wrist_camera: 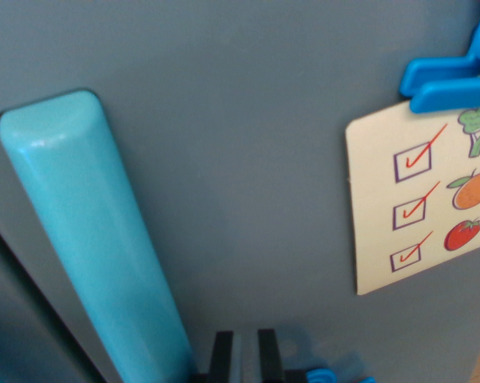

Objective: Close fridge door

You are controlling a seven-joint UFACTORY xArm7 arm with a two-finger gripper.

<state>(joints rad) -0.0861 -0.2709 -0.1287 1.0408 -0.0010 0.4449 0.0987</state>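
One wrist view was recorded, taken close against the grey fridge door (247, 183), which filled nearly the whole frame. A long turquoise handle (96, 239) was seen on the door at the wrist view's left, running tilted from upper left down toward the bottom centre, its rounded upper end near the top left. A dark seam (32, 287) was noted to the left of the handle, running diagonally, with a further grey surface beyond it; whether the door was fully shut against that surface could not be told.

A cream checklist card (419, 207) was observed on the door at the wrist view's right, held at its top by a blue clip (451, 72). Three red ticks in boxes were printed on it, beside pictures of a green vegetable, an orange fruit and a red tomato.

Two black fingers (245, 355) were visible at the bottom edge, just right of the handle's lower end. They were held slightly apart, with a narrow gap of door surface showing between them and nothing clamped. Contact between fingers and door could not be confirmed.
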